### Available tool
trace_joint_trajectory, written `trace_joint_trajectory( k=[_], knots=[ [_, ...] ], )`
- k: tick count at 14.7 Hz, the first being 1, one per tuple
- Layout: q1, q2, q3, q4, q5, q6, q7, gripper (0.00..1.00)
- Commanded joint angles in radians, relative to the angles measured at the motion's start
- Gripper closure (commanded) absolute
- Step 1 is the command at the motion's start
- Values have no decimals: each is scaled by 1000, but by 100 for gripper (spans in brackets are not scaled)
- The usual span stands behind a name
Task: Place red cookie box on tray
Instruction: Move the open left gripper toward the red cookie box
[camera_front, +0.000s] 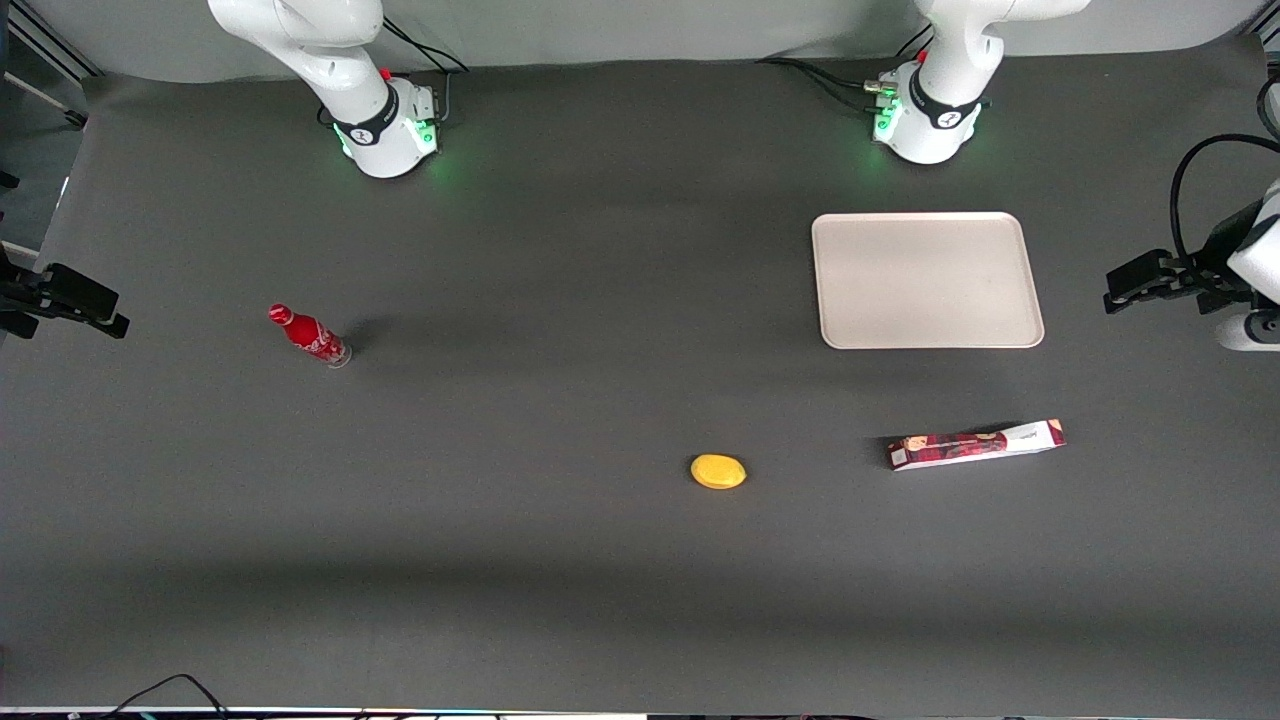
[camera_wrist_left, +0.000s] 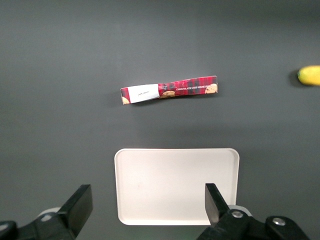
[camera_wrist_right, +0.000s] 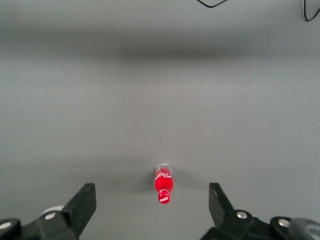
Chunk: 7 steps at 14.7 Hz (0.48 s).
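The red cookie box (camera_front: 976, 444) lies flat on the dark desk (camera_front: 560, 560), nearer the front camera than the tray (camera_front: 927, 281) and well apart from it, its long side running roughly parallel to the tray's long edge. The tray sits bare, close to the working arm's base, so the carry looks short. The gripper (camera_wrist_left: 147, 205) hangs high above the tray with its fingers (camera_wrist_left: 80, 202) spread wide apart and nothing between them; seen from the wrist, both tray (camera_wrist_left: 177, 185) and box (camera_wrist_left: 169, 90) fit in view, which suits a starting pose for lining up an approach. The task has not begun. Being thin and flat, the box probably has to be pinched across its narrow width. A yellow object (camera_front: 718, 471) lies near the box, toward the parked arm's end, and a small red bottle (camera_front: 309, 336) stands much farther that way, both clear of the likely path.
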Motion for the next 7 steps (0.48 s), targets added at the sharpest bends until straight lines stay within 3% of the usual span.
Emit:
trace_joint_trajectory(
  k=[1, 7],
  knots=[
    [-4, 45, -3, 42, 2, -8, -324, 0],
    [-5, 179, -14, 48, 6, 17, -882, 0]
  ],
)
